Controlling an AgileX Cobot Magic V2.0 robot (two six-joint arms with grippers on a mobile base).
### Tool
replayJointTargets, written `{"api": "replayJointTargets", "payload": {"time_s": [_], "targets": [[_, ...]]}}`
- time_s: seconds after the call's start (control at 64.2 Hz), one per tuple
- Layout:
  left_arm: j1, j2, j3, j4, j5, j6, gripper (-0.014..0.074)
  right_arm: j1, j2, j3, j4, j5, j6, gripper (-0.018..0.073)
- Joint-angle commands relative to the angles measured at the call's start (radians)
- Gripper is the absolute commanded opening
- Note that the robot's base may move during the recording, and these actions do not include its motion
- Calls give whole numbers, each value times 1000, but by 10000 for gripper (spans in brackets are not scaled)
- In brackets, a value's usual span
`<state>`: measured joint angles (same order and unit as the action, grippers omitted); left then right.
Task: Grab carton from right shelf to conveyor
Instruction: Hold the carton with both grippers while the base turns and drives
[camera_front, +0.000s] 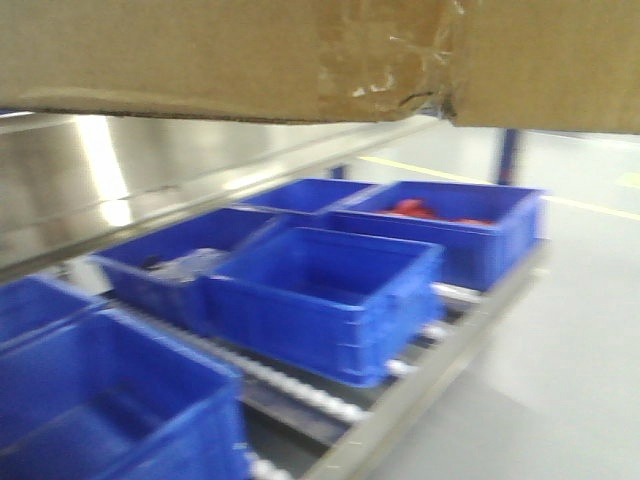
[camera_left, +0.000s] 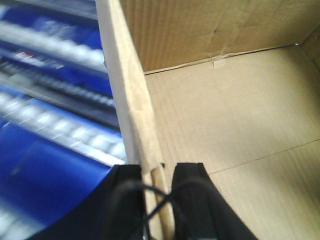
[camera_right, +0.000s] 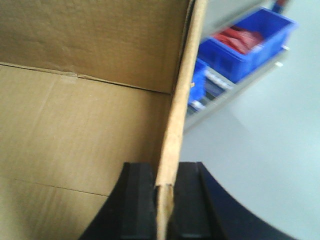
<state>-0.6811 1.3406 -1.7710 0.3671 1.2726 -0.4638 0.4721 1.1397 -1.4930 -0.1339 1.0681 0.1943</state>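
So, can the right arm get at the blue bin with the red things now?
Probably not: the right fingers pinch the carton wall, so that arm is busy; the blue bin stands apart, beyond the wall.

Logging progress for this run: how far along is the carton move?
Done: the left gripper and right gripper each pinch a wall of the carton, which hangs above the shelf and its blue bins. In hand: the carry; blur suggests motion. Left: reaching the conveyor, in no view, and setting it down.
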Motion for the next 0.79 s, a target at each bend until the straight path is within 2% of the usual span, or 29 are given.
{"api": "replayJointTargets", "payload": {"time_s": [0.0, 0.778], "targets": [[-15, -15, -7, -66, -70, 9, -18, 0, -4, 2, 4, -73, -11, -60], [-15, -15, -7, -66, -70, 9, -18, 0, -4, 2, 4, -73, -11, -60]]}}
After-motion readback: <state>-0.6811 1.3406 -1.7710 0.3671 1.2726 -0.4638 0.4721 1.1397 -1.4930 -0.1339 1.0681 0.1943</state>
